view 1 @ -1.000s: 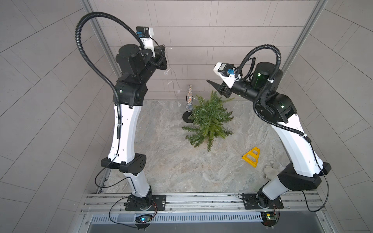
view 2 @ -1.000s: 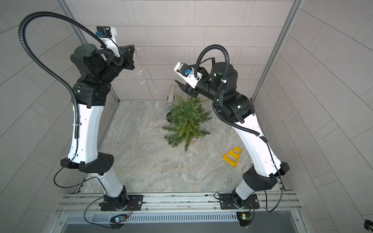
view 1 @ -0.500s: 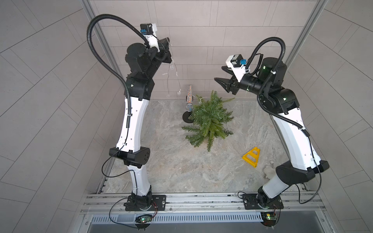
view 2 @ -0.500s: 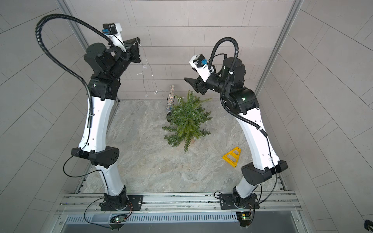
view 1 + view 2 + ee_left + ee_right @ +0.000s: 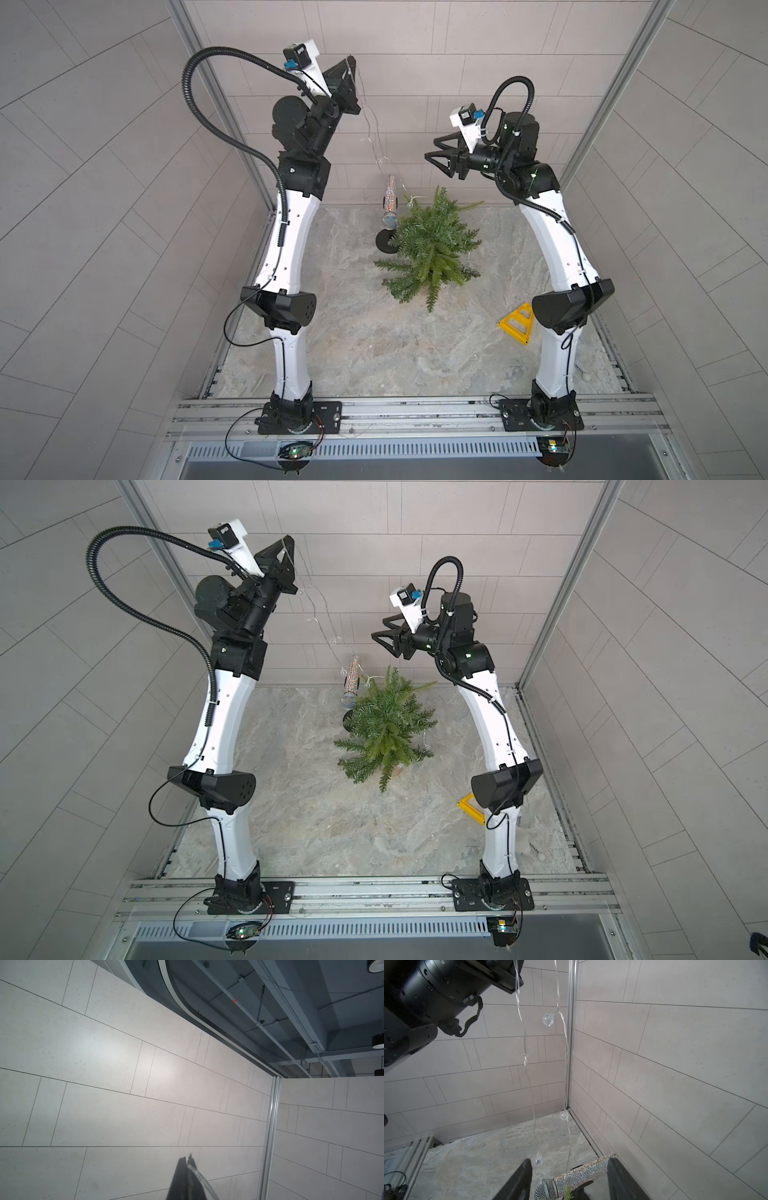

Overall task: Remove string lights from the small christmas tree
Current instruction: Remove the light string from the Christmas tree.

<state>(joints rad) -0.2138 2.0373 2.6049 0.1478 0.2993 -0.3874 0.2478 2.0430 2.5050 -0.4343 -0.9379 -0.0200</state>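
The left gripper is holding high near the back wall, its black fingers pressed together on the string lights, a very thin silvery wire with small clear round bulbs. In the left wrist view the wire is coming out from between the closed tips. From there two strands are hanging down in loose waves toward the top of the small green artificial christmas tree, which is standing on the grey marble-patterned tabletop. A few bulbs appear to be clinging among its branches, though they are too faint to be sure of.

The right gripper is hovering above the tree with its jaws spread apart and gripping nothing. The hanging strands are dangling just in front of it. A glittery silver microphone on a black stand is standing just beside the tree.
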